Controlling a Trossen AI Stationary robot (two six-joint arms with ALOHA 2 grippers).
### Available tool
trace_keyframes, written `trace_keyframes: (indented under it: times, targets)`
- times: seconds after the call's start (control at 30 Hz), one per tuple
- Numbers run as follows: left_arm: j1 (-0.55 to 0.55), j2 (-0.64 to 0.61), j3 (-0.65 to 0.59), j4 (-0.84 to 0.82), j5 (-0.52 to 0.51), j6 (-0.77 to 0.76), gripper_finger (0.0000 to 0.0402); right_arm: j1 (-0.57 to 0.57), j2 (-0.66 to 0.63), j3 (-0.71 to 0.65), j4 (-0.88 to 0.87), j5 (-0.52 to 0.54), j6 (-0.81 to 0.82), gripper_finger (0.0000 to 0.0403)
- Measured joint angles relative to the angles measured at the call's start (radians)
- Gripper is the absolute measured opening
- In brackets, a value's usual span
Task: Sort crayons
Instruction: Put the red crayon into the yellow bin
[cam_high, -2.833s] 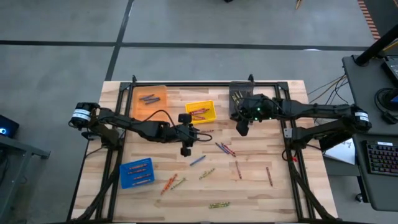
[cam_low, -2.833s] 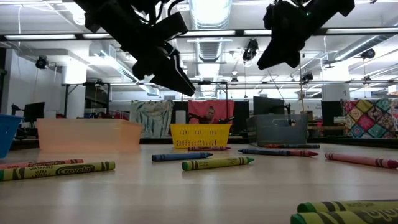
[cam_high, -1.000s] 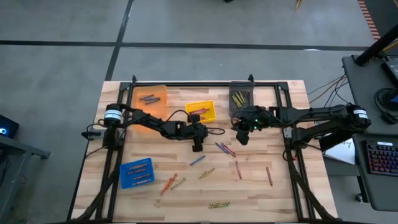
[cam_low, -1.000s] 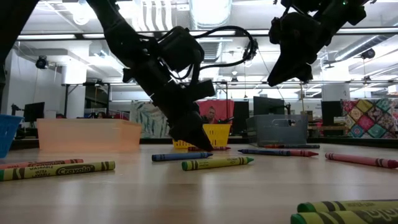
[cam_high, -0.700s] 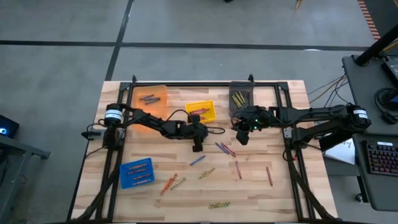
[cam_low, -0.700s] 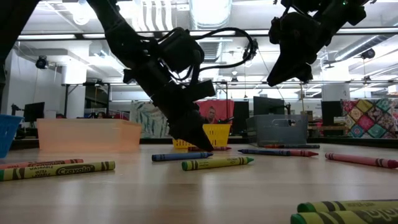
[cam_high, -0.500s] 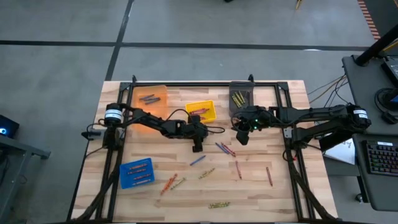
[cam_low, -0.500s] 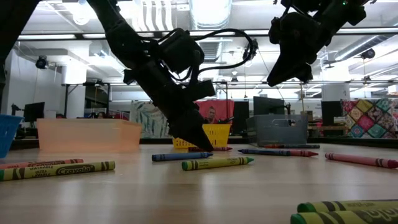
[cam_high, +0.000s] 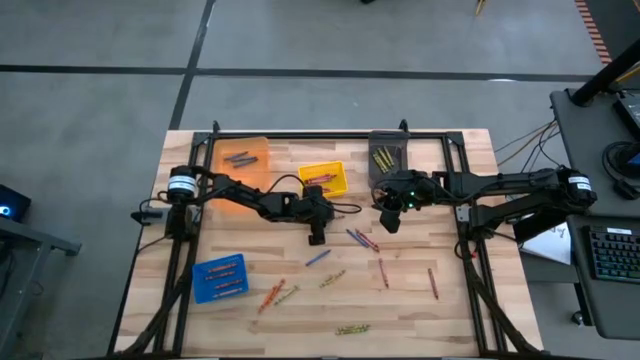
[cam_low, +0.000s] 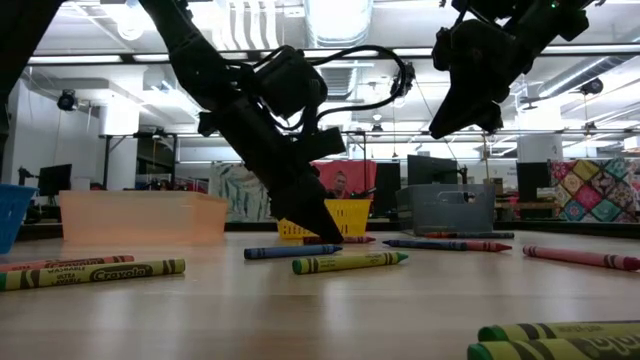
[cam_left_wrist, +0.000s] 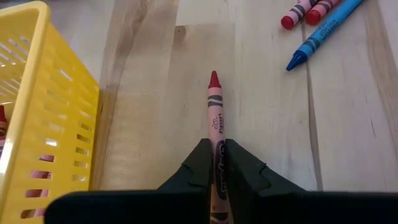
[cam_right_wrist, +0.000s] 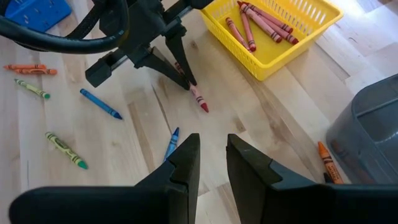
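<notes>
- Wooden slat table in a big workshop, with four plastic bins and loose crayons scattered over it.
- So the one that matters right now is the red crayon: it's lying flat on the wood just beside the yellow bin, and that bin already has red crayons in it.
- Left gripper is clamped shut on the middle of that red crayon. Its long axis runs straight out ahead of the fingers, tip pointing away from the wrist, so it's gripped across its width, not end-on.
- My guess is the next move is lift and swing sideways over the yellow bin's wall. The crayon sticks out well past the fingertips, so that tip has to clear the rim or it'll snag.
- Right gripper hovers well above the table near the grey bin, fingers partly apart, nothing between them. Left arm clearly owns this one.
- Views: the left wrist cam is the closest one that shows the fingers actually pinching the crayon. In the overhead it's hidden under the gripper.
- Right wrist cam gives a nice outside look: left gripper tilted down, red crayon poking from its tip, touching the table.
- Low view shows the left fingertips down at table level, with a blue crayon and a green crayon lying closer to the camera.
</notes>
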Motion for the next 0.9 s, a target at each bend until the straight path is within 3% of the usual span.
trace_keyframes:
  times: [0.2,0.4,0.7,0.9]
  targets:
    - [0.0,-0.034,-0.004,-0.014,0.008,0.008,0.0001,0.0,0.0,0.0,0.0,0.0,0.0,0.0068]
    - [-0.004,-0.134,-0.006,-0.02,0.091,0.01,0.0001,0.0,0.0,0.0,0.0,0.0,-0.002,0.0068]
    - [0.007,-0.319,-0.005,-0.123,0.086,0.039,0.0,0.0,0.0,0.0,0.0,0.0,-0.008,0.0068]
    - [0.074,-0.407,-0.005,-0.18,0.078,0.086,0.0,0.0,0.0,0.0,0.014,0.0,-0.024,0.0068]
